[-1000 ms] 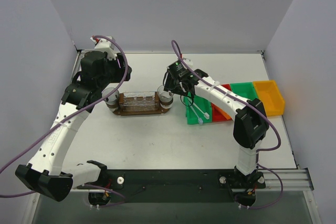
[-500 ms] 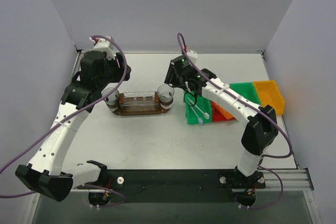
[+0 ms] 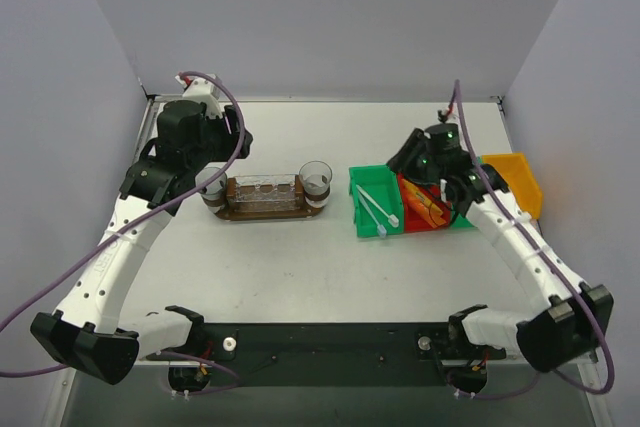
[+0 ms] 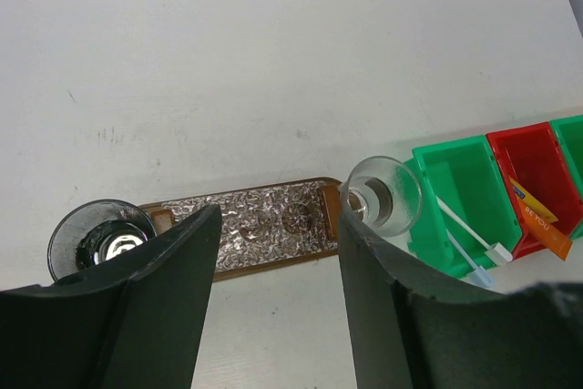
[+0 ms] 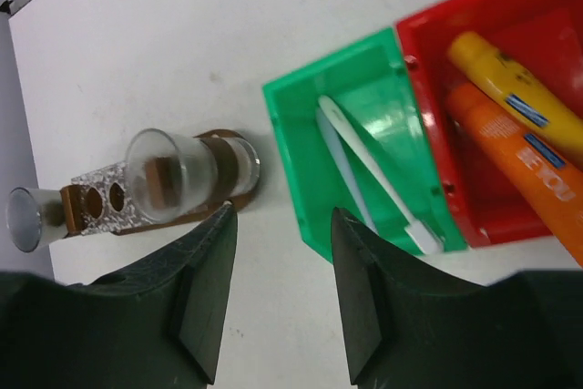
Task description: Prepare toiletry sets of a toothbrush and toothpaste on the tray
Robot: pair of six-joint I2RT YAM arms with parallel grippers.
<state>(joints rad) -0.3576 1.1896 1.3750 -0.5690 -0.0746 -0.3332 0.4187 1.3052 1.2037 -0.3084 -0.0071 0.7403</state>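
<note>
Toothbrushes (image 5: pixel 373 168): side by side, right of tray (image 3: pixel 265 215); pinching one may drag both.
Left gripper (image 4: pixel 278 220), right gripper (image 5: pixel 282 216): spread, empty.
Cups (image 5: pixel 173 175): on tray ends, easily toppled.

Tray (image 3: pixel 240 214) left of centre; left cup (image 3: pixel 212 184) and right cup (image 3: pixel 316 178) on its ends; toothbrushes (image 3: pixel 378 210) in leftmost bin (image 3: pixel 372 232) (just right of tray); toothpaste tubes (image 3: pixel 424 204) in next bin (image 3: pixel 425 227), rightward.

The pale surface (image 3: pixel 300 262) carries the dark wooden tray (image 3: pixel 266 215) left of centre and, well to its right, a green bin (image 3: pixel 372 231), a red bin, another green bin and a yellow bin (image 3: pixel 522 187) in a row.
</note>
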